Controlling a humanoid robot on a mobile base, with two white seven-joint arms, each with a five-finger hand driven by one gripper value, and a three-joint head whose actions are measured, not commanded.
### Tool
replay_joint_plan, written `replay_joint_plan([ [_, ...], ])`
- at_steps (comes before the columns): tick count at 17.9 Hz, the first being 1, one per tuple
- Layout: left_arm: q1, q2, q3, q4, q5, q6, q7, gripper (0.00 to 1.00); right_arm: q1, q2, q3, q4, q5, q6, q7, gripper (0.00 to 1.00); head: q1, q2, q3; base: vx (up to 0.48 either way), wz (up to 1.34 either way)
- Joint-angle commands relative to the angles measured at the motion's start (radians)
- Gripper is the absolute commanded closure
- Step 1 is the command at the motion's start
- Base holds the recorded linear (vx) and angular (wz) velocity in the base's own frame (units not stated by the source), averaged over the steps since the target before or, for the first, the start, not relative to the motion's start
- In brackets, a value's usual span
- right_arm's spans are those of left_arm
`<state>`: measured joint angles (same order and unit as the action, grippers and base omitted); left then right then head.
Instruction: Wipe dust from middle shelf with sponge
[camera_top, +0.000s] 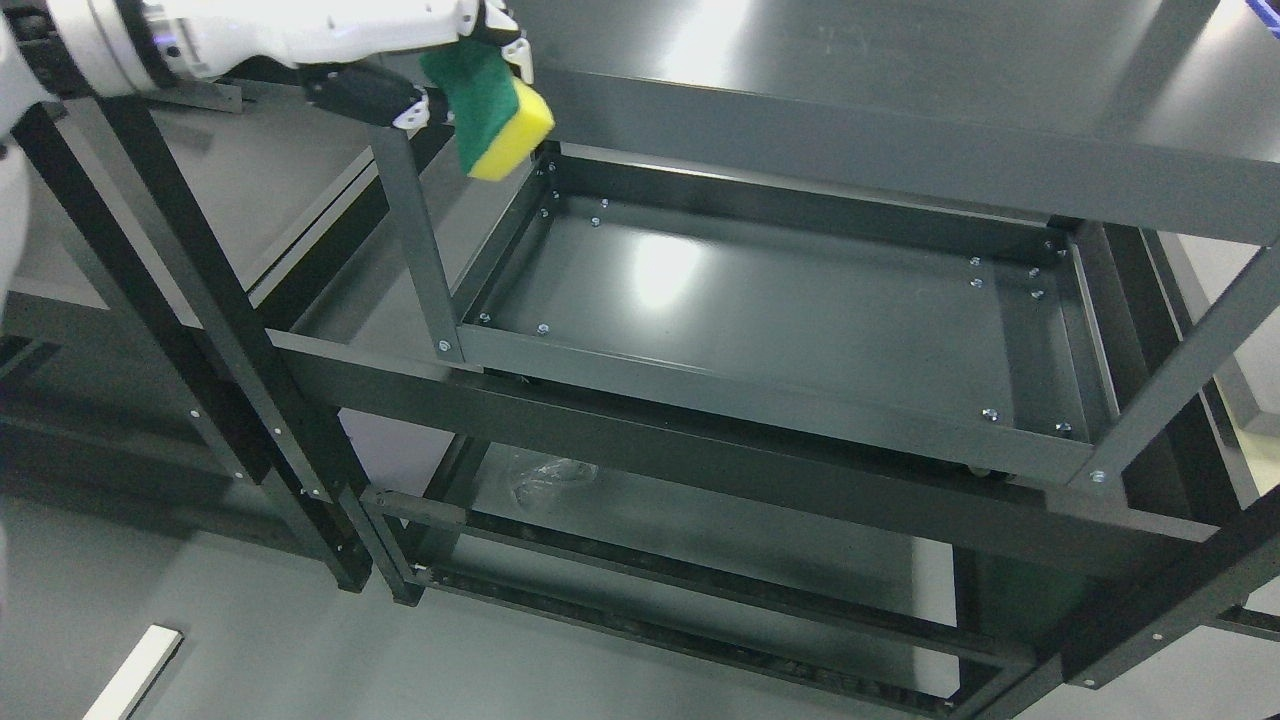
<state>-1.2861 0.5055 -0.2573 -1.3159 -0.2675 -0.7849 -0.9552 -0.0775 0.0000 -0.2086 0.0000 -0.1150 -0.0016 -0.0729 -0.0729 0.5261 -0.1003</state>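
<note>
I have a single view, from the head camera, looking steeply down and forward onto the dark metal rack (760, 440) from above and close by. The middle shelf (780, 330) fills the centre of my picture, the floor shows at lower left, and the left hand (440, 60) enters at top left.

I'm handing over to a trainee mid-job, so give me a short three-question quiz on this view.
1. True or false: the sponge rests flat on the middle shelf.
2. Which robot hand holds the sponge: A left, B right?
3. Fill in: the sponge has a green scouring side and a ____ foam side.

Key: 1 false, it is held in the air above the shelf's far left corner. 2 A, its arm enters from the picture's left. 3 yellow.
</note>
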Motion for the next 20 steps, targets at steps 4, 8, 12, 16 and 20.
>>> replay_joint_plan([
  [4, 0.012, 0.021, 0.042, 0.046, -0.065, 0.000, 0.003, 0.86, 0.001, -0.017, 0.000, -0.017, 0.000, 0.072, 0.001, 0.00, 0.0000, 0.000, 0.000, 0.000, 0.00],
  [8, -0.082, -0.314, 0.044, 0.190, -0.243, 0.000, 0.004, 0.86, 0.001, -0.017, 0.000, -0.017, 0.000, 0.072, 0.001, 0.00, 0.0000, 0.000, 0.000, 0.000, 0.00],
  [12, -0.102, -0.488, 0.043, 0.279, -0.337, 0.000, 0.004, 0.86, -0.001, -0.017, 0.000, -0.017, 0.000, 0.072, 0.001, 0.00, 0.0000, 0.000, 0.000, 0.000, 0.00],
  [16, -0.110, -0.488, -0.091, 0.328, -0.335, 0.000, 0.154, 0.86, -0.001, -0.017, 0.000, -0.017, 0.000, 0.072, 0.001, 0.00, 0.0000, 0.000, 0.000, 0.000, -0.01],
  [20, -0.122, -0.488, -0.192, 0.325, -0.260, 0.000, 0.291, 0.86, 0.001, -0.017, 0.000, -0.017, 0.000, 0.072, 0.001, 0.00, 0.0000, 0.000, 0.000, 0.000, 0.00],
])
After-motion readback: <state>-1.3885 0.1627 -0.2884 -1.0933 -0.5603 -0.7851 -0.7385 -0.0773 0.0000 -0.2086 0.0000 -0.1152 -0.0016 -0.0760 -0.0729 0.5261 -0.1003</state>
